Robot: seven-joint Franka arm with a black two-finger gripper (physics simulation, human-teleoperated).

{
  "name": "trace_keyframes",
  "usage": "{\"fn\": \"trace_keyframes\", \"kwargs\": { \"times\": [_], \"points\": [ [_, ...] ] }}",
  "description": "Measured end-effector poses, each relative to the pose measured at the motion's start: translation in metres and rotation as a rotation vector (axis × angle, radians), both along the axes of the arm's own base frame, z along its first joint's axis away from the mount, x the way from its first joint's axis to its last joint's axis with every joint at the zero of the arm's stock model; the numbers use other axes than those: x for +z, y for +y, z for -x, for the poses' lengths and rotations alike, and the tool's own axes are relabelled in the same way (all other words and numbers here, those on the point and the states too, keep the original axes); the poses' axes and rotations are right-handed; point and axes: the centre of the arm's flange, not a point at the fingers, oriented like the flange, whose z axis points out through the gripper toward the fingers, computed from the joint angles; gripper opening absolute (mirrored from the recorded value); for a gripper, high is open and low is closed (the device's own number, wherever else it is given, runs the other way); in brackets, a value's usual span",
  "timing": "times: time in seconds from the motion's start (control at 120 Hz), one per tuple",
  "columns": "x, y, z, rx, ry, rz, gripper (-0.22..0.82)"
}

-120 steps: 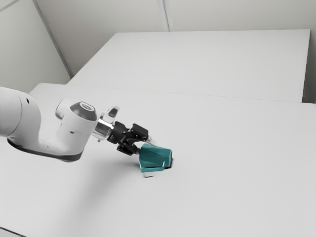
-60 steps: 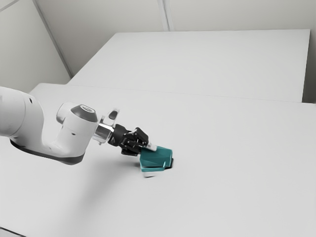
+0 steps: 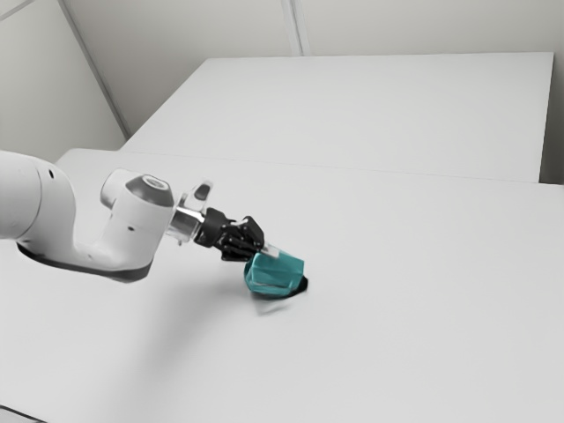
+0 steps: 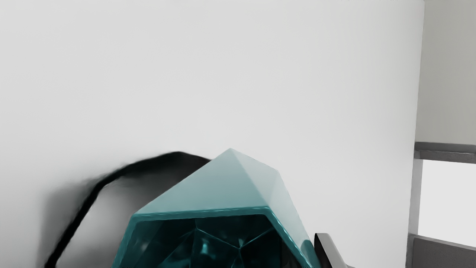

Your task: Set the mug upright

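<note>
Since the earlier frame, the gripper (image 3: pixel 264 252) and the teal mug (image 3: pixel 277 275) have both moved up a little in the exterior view, and the mug has turned as it came. My fingers are closed on the mug's wall: one finger (image 4: pixel 329 253) lies against the outside, and the dark shape just within the rim looks to be the other. So the grip appears made, on one side of the mug only.

Out from the gripper, the mug is right at the fingertips, its open mouth facing back toward the gripper and its base pointing away. It is tilted, not standing. Beyond it, a dark shadow (image 4: pixel 178 160) spreads on the white table (image 3: pixel 397 317); I judge that the mug is at least partly lifted, though I cannot tell whether an edge still touches.

What is left is the main part: turning the mug until its base faces down, setting it flat and letting go. With one wall pinched, it could pivot during that turn.
</note>
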Motion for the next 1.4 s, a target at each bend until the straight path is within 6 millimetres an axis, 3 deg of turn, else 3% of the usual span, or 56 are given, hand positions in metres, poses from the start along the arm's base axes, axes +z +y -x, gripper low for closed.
{"fn": "trace_keyframes", "kwargs": {
  "times": [0.233, 0.55, 0.725, 0.842, 1.05, 1.4],
  "points": [
    [0.022, -0.004, -0.026, -0.032, -0.058, -0.027, -0.16],
    [0.081, -0.023, -0.014, -0.225, -0.101, -0.248, -0.17],
    [0.092, -0.025, -0.010, -0.309, -0.036, -0.426, -0.17],
    [0.107, -0.026, -0.018, -0.339, -0.003, -0.555, -0.17],
    [0.092, -0.030, -0.028, -0.333, 0.102, -0.701, -0.17],
    [0.083, -0.056, -0.040, -0.298, 0.164, -0.914, -0.18]
  ]
}}
